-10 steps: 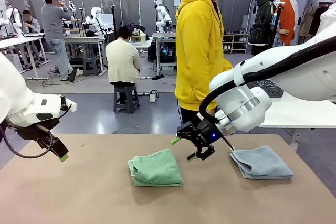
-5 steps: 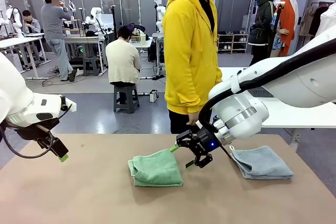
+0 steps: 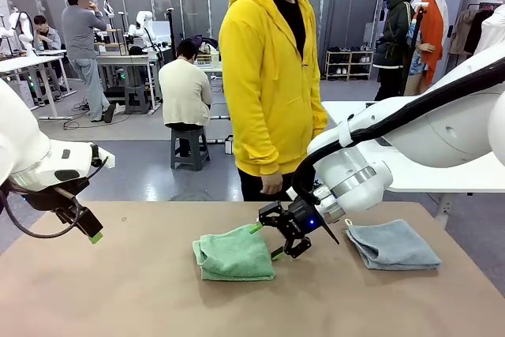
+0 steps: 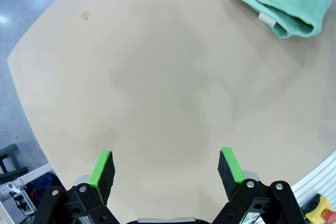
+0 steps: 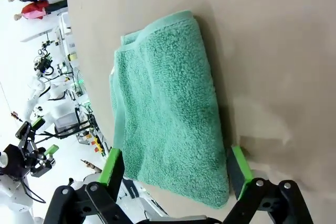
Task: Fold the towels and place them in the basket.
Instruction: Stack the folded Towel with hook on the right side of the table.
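Hovering above the brown table at far left, the left gripper hangs with jaws apart, holding nothing. Centre: folded green towel flat on the table, the right gripper at its right edge, jaws spread and straddling that edge. Right: folded blue-grey towel, well apart; person in yellow hoodie behind.

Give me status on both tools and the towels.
Right tool open at the folded green towel, its edge between the pads. Left tool open over bare table. Blue-grey towel folded, untouched. Person at far edge.
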### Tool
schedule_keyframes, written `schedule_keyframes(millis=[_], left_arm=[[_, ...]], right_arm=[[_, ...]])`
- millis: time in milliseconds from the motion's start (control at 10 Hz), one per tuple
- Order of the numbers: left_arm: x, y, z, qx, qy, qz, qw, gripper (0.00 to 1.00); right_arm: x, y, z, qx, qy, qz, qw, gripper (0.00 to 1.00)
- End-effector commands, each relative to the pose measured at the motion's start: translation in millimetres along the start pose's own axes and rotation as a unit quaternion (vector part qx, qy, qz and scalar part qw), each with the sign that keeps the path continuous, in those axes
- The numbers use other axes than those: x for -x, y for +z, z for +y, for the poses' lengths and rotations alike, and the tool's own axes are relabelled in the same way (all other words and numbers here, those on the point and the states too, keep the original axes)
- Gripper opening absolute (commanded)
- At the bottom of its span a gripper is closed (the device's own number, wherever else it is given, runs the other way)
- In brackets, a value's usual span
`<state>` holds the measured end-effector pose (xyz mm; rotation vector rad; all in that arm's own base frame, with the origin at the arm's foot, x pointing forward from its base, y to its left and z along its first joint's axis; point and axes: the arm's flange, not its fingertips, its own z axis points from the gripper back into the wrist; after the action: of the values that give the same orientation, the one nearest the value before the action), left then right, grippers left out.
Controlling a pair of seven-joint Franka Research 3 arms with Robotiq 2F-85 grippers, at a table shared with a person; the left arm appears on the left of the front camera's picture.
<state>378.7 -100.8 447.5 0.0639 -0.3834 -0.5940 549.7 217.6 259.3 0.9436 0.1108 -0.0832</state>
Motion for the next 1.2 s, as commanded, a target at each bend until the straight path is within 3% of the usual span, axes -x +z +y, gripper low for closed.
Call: schedule_keyframes(millis=[0, 400, 500, 600, 700, 800, 900, 1100], left_arm=[[-0.3, 0.5, -1.1, -0.005, 0.0, 0.001, 1.0, 1.0], [-0.3, 0.5, -1.1, -0.005, 0.0, 0.001, 1.0, 1.0], [-0.3, 0.5, -1.1, -0.005, 0.0, 0.001, 1.0, 1.0], [-0.3, 0.5, -1.1, -0.005, 0.0, 0.001, 1.0, 1.0], [-0.3, 0.5, -1.1, -0.005, 0.0, 0.001, 1.0, 1.0], [-0.3, 0.5, -1.1, -0.005, 0.0, 0.001, 1.0, 1.0], [-0.3, 0.5, -1.1, -0.005, 0.0, 0.001, 1.0, 1.0], [-0.3, 0.5, -1.1, -0.005, 0.0, 0.001, 1.0, 1.0]], right_arm=[[-4.5, -8.9, 3.3, -0.017, 0.015, 0.001, 1.0, 1.0], [-7.6, -24.5, 8.9, -0.012, 0.021, 0.012, 1.0, 1.0], [-7.9, -27.1, 9.9, -0.01, 0.022, 0.013, 1.0, 0.91], [-9.0, -29.4, 9.5, 0.0, 0.025, 0.012, 1.0, 0.68], [-9.4, -30.7, 8.5, 0.009, 0.027, 0.011, 1.0, 0.32], [-9.1, -30.6, 8.4, 0.01, 0.026, 0.011, 1.0, 0.08], [-8.6, -29.5, 9.8, 0.013, 0.028, 0.01, 0.999, 0.0], [-7.4, -27.1, 12.8, 0.017, 0.031, 0.005, 0.999, 0.0]])
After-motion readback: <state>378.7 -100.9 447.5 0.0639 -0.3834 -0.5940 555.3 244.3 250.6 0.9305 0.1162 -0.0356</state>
